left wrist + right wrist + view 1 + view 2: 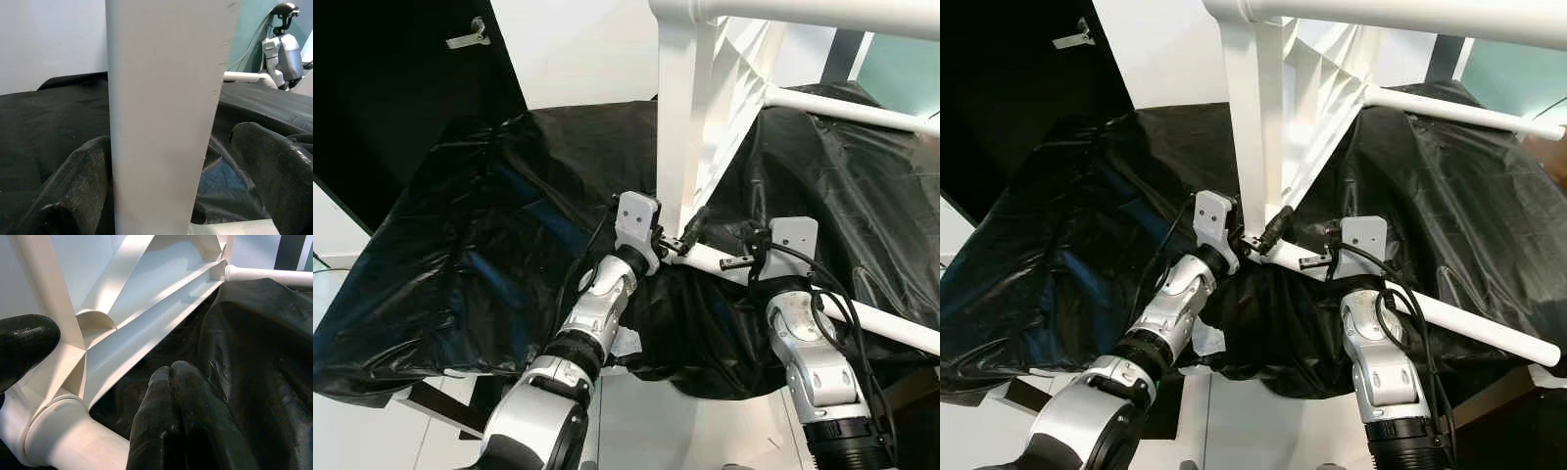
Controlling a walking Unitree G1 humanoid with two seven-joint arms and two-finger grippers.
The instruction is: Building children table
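Note:
A white plastic children's table frame lies tipped on a black cloth. One square post (pixel 680 117) stands upright, and a round leg (pixel 891 328) runs low toward the right. My left gripper (pixel 680 238) is open at the foot of the post. In the left wrist view the post (pixel 161 117) fills the gap; one finger (pixel 78 186) touches it and the other stands a little off. My right gripper (pixel 741 259) is open by the round leg beside the corner joint (pixel 63 431), under the ribbed underside (pixel 146 308).
The black cloth (pixel 489 255) covers a low, bulky surface across the whole width. A dark panel with a silver handle (pixel 470 37) stands at the back left. Another white leg (pixel 842 108) juts right higher up. A second robot (pixel 283 44) stands far off.

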